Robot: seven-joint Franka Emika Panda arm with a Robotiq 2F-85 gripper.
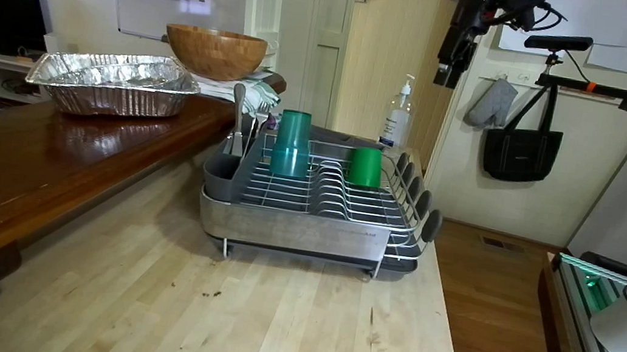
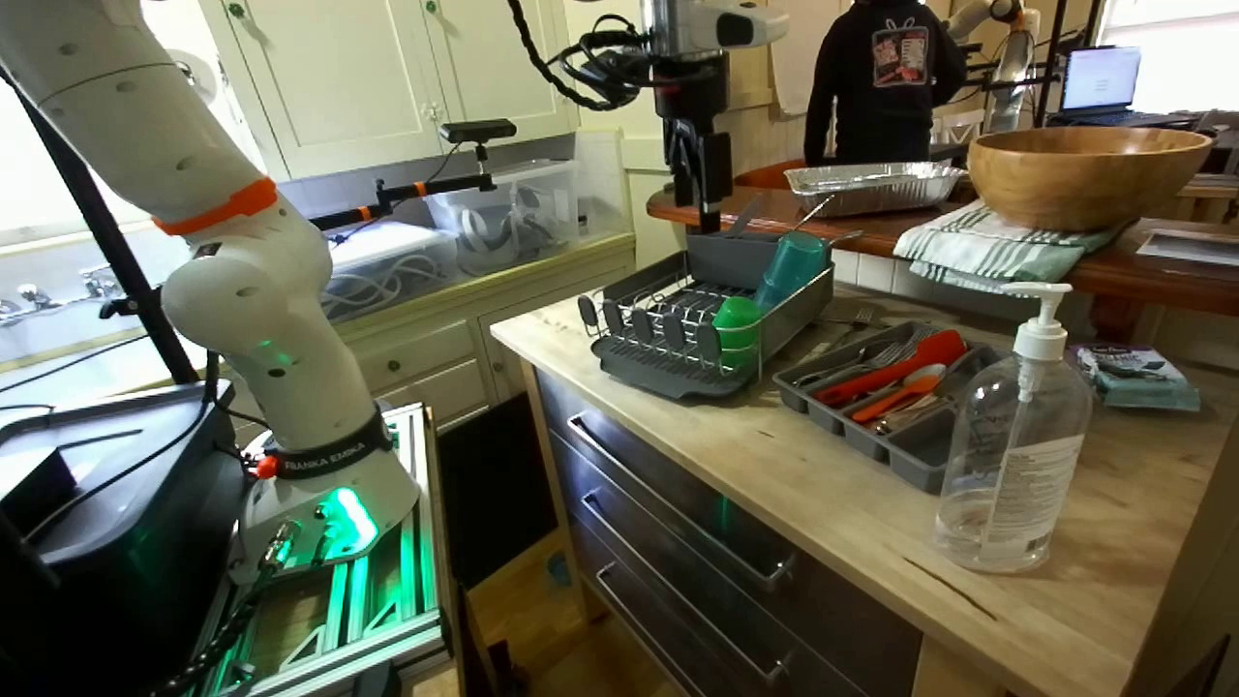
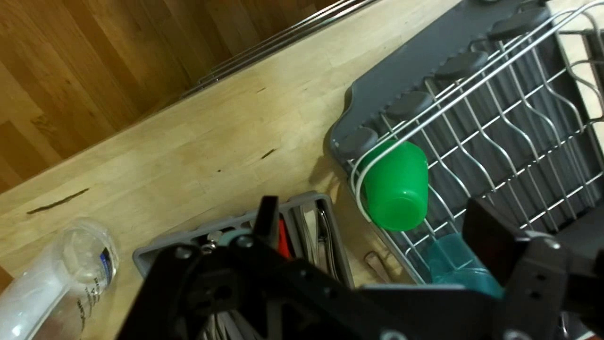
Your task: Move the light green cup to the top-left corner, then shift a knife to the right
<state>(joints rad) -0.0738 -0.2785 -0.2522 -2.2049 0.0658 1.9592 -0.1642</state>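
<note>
The light green cup [image 1: 365, 167] stands upside down inside a corner of the wire dish rack [image 1: 293, 230]. It also shows in the other views [image 2: 739, 329] [image 3: 396, 186], base facing up, close to the rack's curved corner wire [image 3: 361, 193]. My gripper [image 3: 380, 229] is open and empty. It hangs well above the rack in both exterior views [image 1: 452, 76] [image 2: 711, 198]. A utensil handle [image 3: 376, 265] lies on the counter beside the rack; I cannot tell whether it is a knife. More cutlery lies in the grey tray [image 3: 311, 194], partly hidden by my fingers.
A taller teal cup [image 1: 292, 145] stands in the rack beside the green one. A grey utensil holder [image 1: 221, 175] is at the rack's end. A clear pump bottle [image 2: 1012, 465] stands on the counter past the cutlery tray. A higher wooden ledge [image 1: 79, 143] holds a foil pan and bowl.
</note>
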